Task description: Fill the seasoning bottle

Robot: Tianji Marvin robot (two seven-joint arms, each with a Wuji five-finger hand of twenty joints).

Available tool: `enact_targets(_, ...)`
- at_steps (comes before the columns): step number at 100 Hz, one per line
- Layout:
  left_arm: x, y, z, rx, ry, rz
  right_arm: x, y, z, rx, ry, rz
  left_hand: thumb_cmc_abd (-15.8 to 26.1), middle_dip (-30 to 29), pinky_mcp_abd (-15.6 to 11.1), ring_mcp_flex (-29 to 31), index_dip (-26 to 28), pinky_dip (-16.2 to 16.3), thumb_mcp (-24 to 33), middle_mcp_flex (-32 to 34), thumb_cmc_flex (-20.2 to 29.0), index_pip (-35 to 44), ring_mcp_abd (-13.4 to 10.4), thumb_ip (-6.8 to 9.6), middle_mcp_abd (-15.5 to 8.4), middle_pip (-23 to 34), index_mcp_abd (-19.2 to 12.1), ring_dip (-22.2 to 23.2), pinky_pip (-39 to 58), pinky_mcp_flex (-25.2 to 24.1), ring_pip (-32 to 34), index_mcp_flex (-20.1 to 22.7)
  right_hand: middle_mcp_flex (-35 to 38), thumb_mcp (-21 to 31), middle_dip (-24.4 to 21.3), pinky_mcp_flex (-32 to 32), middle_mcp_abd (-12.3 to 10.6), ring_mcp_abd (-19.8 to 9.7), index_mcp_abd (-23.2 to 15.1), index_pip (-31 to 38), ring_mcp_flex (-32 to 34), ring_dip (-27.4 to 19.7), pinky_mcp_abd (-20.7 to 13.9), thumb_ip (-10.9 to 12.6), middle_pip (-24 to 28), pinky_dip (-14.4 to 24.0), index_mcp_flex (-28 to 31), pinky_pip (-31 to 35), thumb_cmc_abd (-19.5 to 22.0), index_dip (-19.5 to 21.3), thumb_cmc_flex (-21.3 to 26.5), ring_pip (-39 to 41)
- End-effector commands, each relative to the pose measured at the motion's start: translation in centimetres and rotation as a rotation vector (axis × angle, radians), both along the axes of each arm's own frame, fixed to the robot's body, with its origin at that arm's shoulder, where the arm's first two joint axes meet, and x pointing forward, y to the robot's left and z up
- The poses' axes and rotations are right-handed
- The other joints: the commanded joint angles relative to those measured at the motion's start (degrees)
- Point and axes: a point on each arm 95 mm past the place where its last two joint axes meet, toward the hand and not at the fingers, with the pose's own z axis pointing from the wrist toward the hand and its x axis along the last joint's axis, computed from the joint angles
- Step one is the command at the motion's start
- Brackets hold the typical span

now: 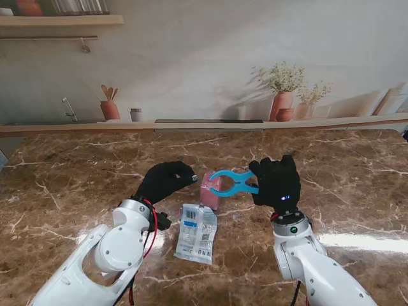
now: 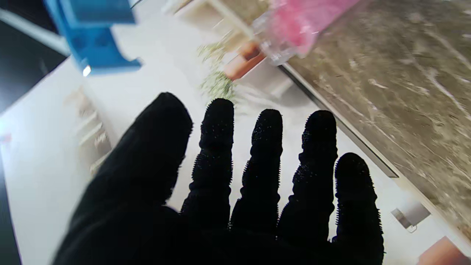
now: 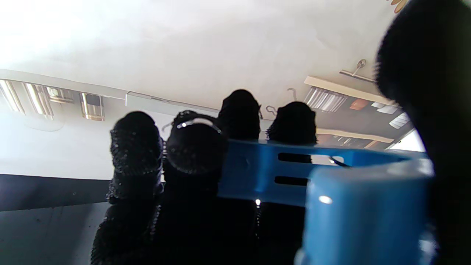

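A small clear bottle with pink contents [image 1: 210,190] stands on the marble table [image 1: 76,185] between my two hands; it also shows blurred in the left wrist view [image 2: 294,25]. My right hand [image 1: 277,182] is shut on a blue clip [image 1: 234,183], whose open jaws reach toward the bottle's top. The clip [image 3: 331,191] shows at the lower right of the right wrist view, fingers [image 3: 195,154] wrapped round it. My left hand [image 1: 167,180] hovers just left of the bottle, fingers [image 2: 265,147] spread, holding nothing. A clear seasoning packet [image 1: 196,233] with a blue label lies flat, nearer to me than the bottle.
The table's far edge meets a raised ledge [image 1: 210,125] with a wall mural behind it. My white forearms [image 1: 115,248] rise from the bottom corners on either side of the packet.
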Motion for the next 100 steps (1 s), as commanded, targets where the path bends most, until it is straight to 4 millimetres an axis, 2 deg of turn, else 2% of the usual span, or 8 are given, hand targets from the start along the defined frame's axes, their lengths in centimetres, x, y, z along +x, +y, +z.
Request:
enact_targets(1,0.4,1.1,-0.9,0.031,0.051,0.014,0.0,0.0,-0.8,0.000,0.027,-0.012,-2.83,0.59,-0.41,1.19,-1.74,-0.58,6.51,1.19,1.62,0.85,-1.19,-2.37,-1.72,1.21,-1.91,0.32,2.85,0.73,1.40,0.51,13.10,5.80,3.21,-0.47,-10.48,-4.69,-10.46,18.49,0.67,1.97,0.77,2.06,21.36,0.92,12.42,1.28,8.49,4.38,6.77,0.32)
enact_targets(13,0.9,2.0,-1.6,0.180,0.068,0.012,0.0,0.0,-1.1,0.004,0.038,-0.015,-4.77,0.31,-0.75,-0.21,-3.51,-0.78,6.30,-1.36,-0.72,-1.72,-2.00,-2.60,-2.30,0.57,-0.14,0.23,3.05,0.60,0.63,-1.11,13.03,4.94,3.36,-0.58,-10.49,-4.69,-10.46,18.53,0.61,2.06,0.73,2.24,21.30,0.96,12.32,1.12,9.46,4.78,7.14,0.24)
enact_targets(20,1.1,2.3,-2.1,0.246,0.081,0.008,0.0,0.1,-1.3,0.007,0.043,-0.015,-4.90,-0.20,-0.63,-1.60,-2.80,-1.07,8.96,-3.47,-5.19,-5.64,-2.43,-2.08,-2.46,0.12,1.72,0.34,2.73,-0.11,-0.69,-1.99,13.02,4.95,3.40,-0.70,-10.49,-4.68,-10.45,18.51,0.52,2.07,0.75,2.27,21.31,0.95,12.32,1.03,9.53,4.83,7.13,0.20)
enact_targets(23,1.1,2.4,-2.3,0.277,0.098,0.003,0.0,0.1,-1.4,0.009,0.044,-0.015,-4.01,-0.64,-0.83,-2.86,-3.27,-1.46,10.20,-5.16,-7.28,-7.94,-2.67,-0.77,-2.15,-0.63,2.98,0.01,1.80,-0.88,-1.83,-2.71,13.00,4.95,3.41,-0.80,-10.49,-4.69,-10.45,18.50,0.43,2.07,0.77,2.28,21.31,0.94,12.32,0.96,9.53,4.85,7.14,0.16)
enact_targets(27,1.1,2.6,-2.5,0.319,0.130,-0.010,0.0,0.1,-1.4,0.010,0.046,-0.015,-3.44,-1.48,-1.30,-5.60,-5.58,-1.99,10.08,-8.75,-9.09,-12.31,-3.15,0.11,-2.01,-2.12,4.95,-0.72,0.07,-2.32,-3.86,-4.60,12.92,4.99,3.46,-0.80,-10.51,-4.70,-10.45,18.49,0.42,2.10,0.79,2.29,21.31,0.95,12.33,0.90,9.51,4.89,7.14,0.15)
enact_targets(45,2.0,2.8,-4.1,0.381,0.229,-0.045,-0.1,0.4,-1.4,0.009,0.054,-0.011,-4.92,-2.57,-3.91,-16.03,-14.87,-2.56,6.14,-19.46,-10.43,-24.48,-4.00,0.04,-0.71,-4.18,8.84,-1.90,-7.07,-8.29,-8.96,-10.57,12.83,5.05,3.60,-1.04,-10.50,-4.70,-10.41,18.49,0.24,2.16,0.77,2.30,21.31,0.98,12.28,0.62,9.57,5.02,7.16,0.03)
enact_targets(64,3.4,2.2,-5.6,0.403,0.309,-0.075,0.0,0.7,-1.5,0.013,0.063,-0.004,-5.77,-1.01,-5.05,-19.00,-15.33,-2.47,5.20,-22.07,-11.02,-25.01,-4.46,-0.03,-1.93,-3.61,7.86,-1.54,-9.89,-10.32,-9.80,-11.48,12.81,4.98,3.68,-1.04,-10.50,-4.70,-10.29,18.67,0.19,2.21,0.77,2.33,21.29,1.06,12.15,0.55,9.72,5.31,7.30,-0.03)
enact_targets(100,3.9,1.2,-7.5,0.405,0.423,-0.155,-0.1,0.6,-1.4,0.008,0.069,-0.007,-6.10,0.13,-6.67,-20.74,-7.86,-2.44,5.24,-21.05,-9.85,-15.14,-4.77,0.03,-2.61,-4.39,4.83,-1.68,-18.91,-11.39,-11.32,-4.60,12.82,4.87,3.76,-1.12,-10.49,-4.70,-10.21,18.68,0.15,2.28,0.76,2.42,21.25,1.17,12.17,0.40,10.03,5.70,7.29,-0.08)
